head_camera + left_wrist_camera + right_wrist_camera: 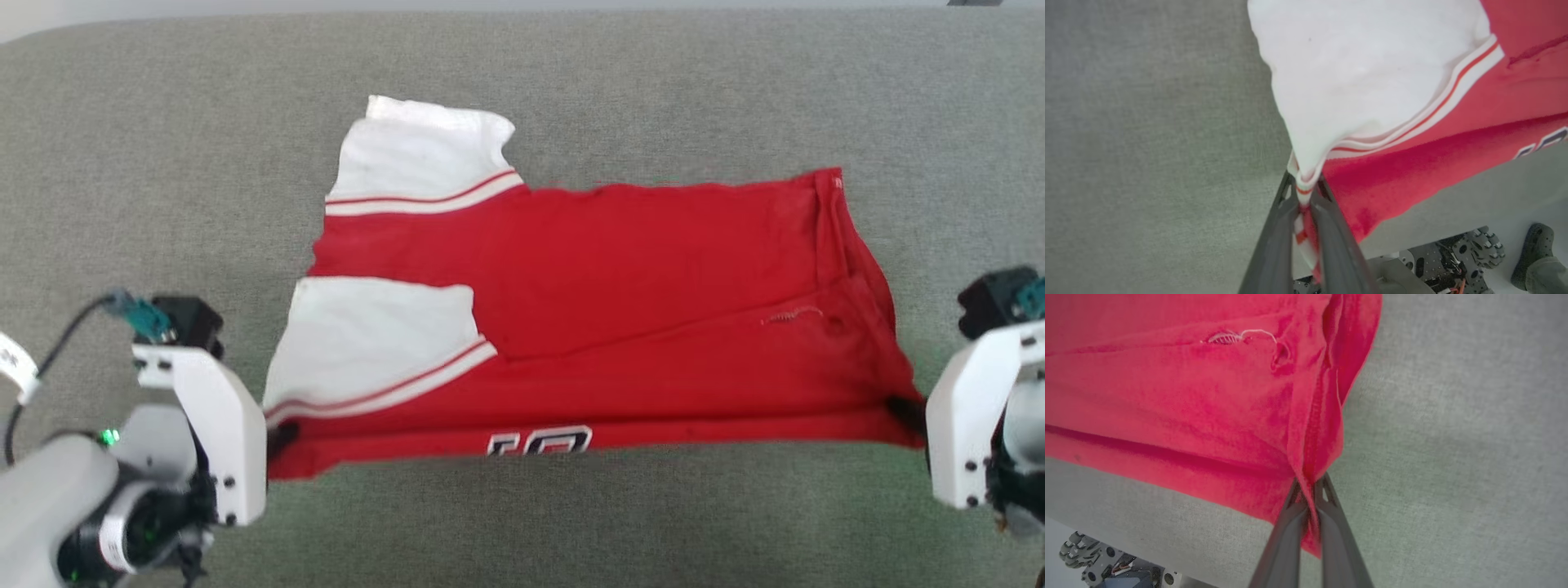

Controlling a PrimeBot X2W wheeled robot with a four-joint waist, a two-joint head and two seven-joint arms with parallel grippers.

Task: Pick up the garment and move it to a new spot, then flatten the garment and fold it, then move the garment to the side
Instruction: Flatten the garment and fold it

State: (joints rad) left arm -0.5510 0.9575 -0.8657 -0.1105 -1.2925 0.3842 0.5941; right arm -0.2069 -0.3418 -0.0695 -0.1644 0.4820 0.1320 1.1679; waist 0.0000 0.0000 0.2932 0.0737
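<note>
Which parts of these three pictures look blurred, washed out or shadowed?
Head view: even light, slightly soft, with a faint shadow under the near edge of the garment. Left wrist view: the white sleeve is washed out, the left pincer blurred. Right wrist view: the red is oversaturated, the loose thread sharp, the right pincer soft.

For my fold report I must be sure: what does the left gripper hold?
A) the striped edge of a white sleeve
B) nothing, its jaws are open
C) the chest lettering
A: in the left wrist view the left gripper is shut on the garment at its white sleeve's striped edge.
</note>
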